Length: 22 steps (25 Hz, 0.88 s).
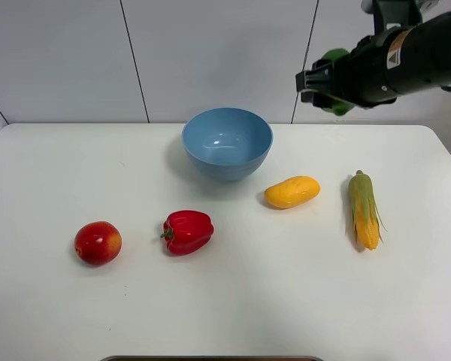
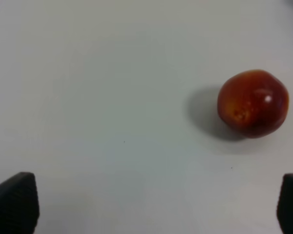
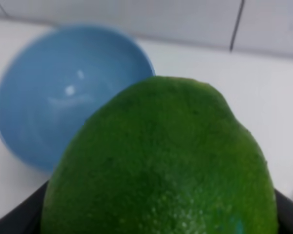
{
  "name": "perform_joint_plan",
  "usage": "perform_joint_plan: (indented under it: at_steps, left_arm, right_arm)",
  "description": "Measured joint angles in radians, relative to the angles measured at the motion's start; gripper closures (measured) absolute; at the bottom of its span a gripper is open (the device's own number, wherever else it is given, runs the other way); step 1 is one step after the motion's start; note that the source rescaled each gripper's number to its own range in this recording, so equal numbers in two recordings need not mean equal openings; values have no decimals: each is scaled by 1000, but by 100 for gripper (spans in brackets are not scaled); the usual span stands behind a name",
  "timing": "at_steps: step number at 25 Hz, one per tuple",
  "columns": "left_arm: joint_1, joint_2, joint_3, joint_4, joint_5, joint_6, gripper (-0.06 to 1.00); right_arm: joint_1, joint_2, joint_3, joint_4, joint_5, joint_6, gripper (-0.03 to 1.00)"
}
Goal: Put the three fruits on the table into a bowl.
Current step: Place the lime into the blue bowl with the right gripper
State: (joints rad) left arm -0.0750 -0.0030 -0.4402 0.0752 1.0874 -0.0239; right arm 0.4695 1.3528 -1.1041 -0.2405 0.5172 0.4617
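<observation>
My right gripper (image 1: 332,81) is shut on the green lime (image 1: 335,57) and holds it high in the air, to the right of the light-blue bowl (image 1: 227,142). In the right wrist view the lime (image 3: 161,161) fills most of the picture, with the empty bowl (image 3: 63,92) behind it. The yellow-orange mango (image 1: 292,192) lies on the white table (image 1: 233,301) right of the bowl. The red apple (image 1: 98,242) sits at the front left. My left gripper (image 2: 151,202) is open and empty, its fingertips (image 2: 17,200) spread wide above the table near the apple (image 2: 253,102). The left arm is out of the high view.
A red bell pepper (image 1: 186,232) with a green stem lies between the apple and the mango. A corn cob (image 1: 364,209) in a green husk lies at the right. A tiled wall stands behind the table.
</observation>
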Motion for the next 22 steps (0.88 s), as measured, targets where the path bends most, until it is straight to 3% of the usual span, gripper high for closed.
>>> perform_joint_plan:
  at_steps: [22]
  left_arm:
    - [0, 0, 0, 0, 0, 1, -6]
  right_arm:
    - [47, 537, -523, 65, -72, -183, 85]
